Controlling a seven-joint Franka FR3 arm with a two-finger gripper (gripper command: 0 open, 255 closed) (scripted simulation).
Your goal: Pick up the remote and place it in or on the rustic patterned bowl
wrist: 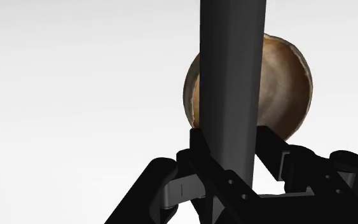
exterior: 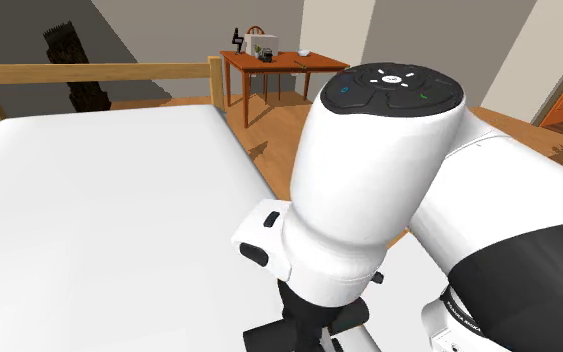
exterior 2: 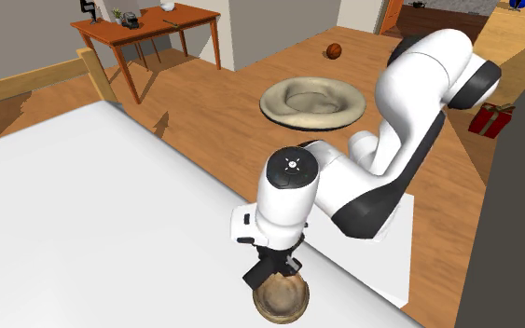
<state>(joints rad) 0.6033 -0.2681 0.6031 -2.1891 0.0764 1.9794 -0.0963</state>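
gripper [wrist: 232, 139] clasping black remote [wrist: 231, 63], above brown bowl [wrist: 287, 83]

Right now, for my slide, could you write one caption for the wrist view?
Gripper holding a black remote over the brown bowl on a white surface.

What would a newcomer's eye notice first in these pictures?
The large white arm bends down over the edge of a white surface. Its black fingers clasp a long black remote, hanging just above a brown bowl that stands on that surface near its edge.
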